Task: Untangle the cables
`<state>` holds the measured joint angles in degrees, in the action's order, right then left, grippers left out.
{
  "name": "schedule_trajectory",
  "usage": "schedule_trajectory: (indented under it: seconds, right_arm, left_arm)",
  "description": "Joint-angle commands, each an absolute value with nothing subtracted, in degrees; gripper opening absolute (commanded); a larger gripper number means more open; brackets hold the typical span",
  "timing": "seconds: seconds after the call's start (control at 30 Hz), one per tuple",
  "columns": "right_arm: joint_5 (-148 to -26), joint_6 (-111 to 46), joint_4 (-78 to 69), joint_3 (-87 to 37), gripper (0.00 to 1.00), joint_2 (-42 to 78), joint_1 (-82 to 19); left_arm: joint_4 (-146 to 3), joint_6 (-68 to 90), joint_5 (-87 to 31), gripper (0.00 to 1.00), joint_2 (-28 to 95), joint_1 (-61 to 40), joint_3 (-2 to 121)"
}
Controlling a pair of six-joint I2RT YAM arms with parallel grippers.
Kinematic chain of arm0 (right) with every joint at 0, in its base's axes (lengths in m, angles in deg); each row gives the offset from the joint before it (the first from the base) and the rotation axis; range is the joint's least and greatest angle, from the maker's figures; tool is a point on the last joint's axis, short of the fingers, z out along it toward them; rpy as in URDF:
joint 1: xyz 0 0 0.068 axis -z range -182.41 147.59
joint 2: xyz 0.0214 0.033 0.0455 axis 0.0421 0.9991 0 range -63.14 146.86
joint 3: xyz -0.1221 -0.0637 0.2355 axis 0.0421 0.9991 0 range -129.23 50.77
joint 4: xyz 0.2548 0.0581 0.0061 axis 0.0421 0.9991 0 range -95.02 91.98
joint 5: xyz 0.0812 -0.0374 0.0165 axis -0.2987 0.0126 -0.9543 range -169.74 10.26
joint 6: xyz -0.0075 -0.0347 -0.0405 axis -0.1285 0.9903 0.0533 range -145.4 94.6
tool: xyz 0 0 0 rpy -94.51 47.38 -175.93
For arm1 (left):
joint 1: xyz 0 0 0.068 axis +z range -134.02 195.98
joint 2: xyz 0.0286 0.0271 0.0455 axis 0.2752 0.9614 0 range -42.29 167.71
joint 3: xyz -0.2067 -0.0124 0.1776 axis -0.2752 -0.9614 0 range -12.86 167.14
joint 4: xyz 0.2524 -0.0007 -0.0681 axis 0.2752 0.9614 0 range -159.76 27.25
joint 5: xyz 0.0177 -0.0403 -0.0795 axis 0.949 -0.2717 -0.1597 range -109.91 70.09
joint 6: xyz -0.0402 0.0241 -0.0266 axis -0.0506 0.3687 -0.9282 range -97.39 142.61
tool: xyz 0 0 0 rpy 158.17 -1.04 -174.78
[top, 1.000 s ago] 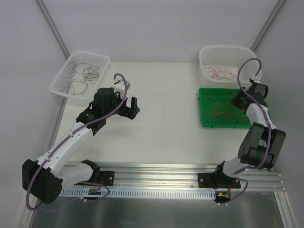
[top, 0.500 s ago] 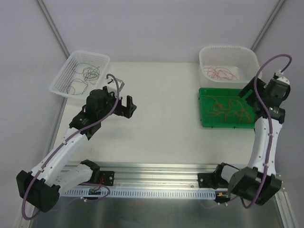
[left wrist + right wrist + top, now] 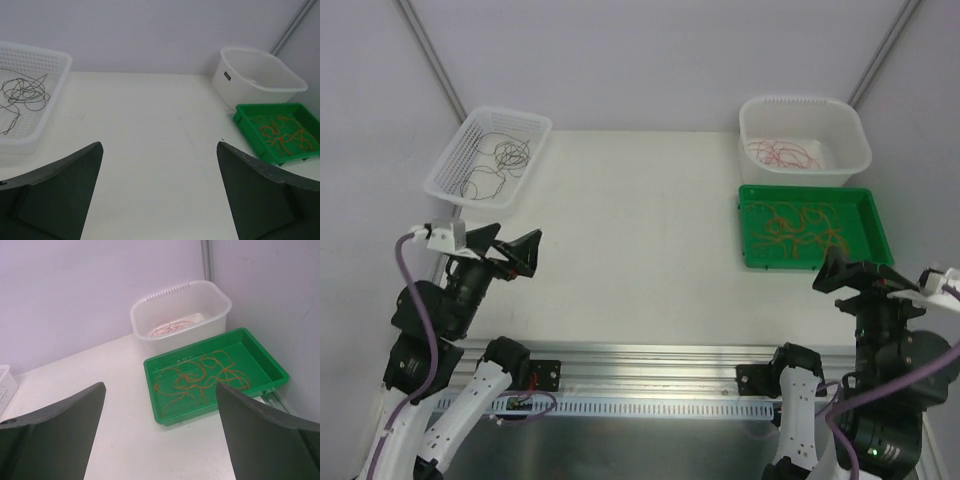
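The cables lie sorted in three containers. Dark cables [image 3: 495, 160] [image 3: 25, 95] curl in a white perforated basket [image 3: 448, 172] at the back left. Red cables [image 3: 782, 155] [image 3: 172, 329] sit in a white tub [image 3: 855, 150]. Orange cables [image 3: 805, 228] [image 3: 200, 372] loop in a green tray [image 3: 748, 225]. My left gripper [image 3: 512, 248] [image 3: 159, 145] is raised at the near left, open and empty. My right gripper [image 3: 855, 275] [image 3: 160, 385] hangs at the near right, in front of the green tray, open and empty.
An aluminium rail [image 3: 650, 360] with both arm bases runs along the near edge. A grey wall stands behind the table, with slanted frame posts [image 3: 430, 60] at both back corners. The white tabletop [image 3: 640, 230] lies between the containers.
Both arms have pulled back from the table toward the near edge and risen. The right gripper left the green tray and opened; the left left the table's middle-left.
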<state>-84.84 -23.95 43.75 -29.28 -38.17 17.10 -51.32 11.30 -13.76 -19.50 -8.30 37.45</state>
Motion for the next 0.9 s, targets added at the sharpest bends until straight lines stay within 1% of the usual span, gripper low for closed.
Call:
schedule_trajectory:
  seconds: [0.0, 0.13, 0.3, 0.43, 0.53, 0.7, 0.87]
  right_arm:
    - [-82.73, -22.68, 48.68, -25.27, 0.97, -44.85, 13.25]
    - [-80.09, -22.68, 51.05, -20.78, 0.97, -50.65, 7.88]
    - [-71.85, -22.59, 53.34, -14.55, 0.97, -59.78, 1.47]
    - [-68.93, -21.27, 53.08, -12.42, 0.97, -70.24, -2.32]
    - [-68.31, -19.52, 53.69, -11.72, 0.97, -73.15, -3.55]
    - [-66.55, -18.90, 57.55, -13.21, 0.97, -73.87, -5.40]
    - [-66.73, -18.55, 58.44, -13.91, 0.97, -73.87, -5.66]
  left_arm:
    - [-44.45, 6.97, -5.33, 0.99, -29.08, -8.02, 36.63]
    - [-39.26, 8.55, 0.03, 0.99, -41.46, -8.02, 37.33]
    - [-35.66, 10.40, 4.69, 0.99, -50.89, -7.93, 37.24]
    - [-30.13, 9.26, 6.19, 0.99, -51.43, -7.93, 40.05]
    - [-28.28, 8.82, 5.93, 0.99, -51.60, -7.84, 40.06]
    - [-26.34, 6.80, 5.58, 0.99, -51.60, -7.93, 39.35]
    - [-25.72, 6.18, 4.26, 0.99, -51.69, -7.93, 38.56]
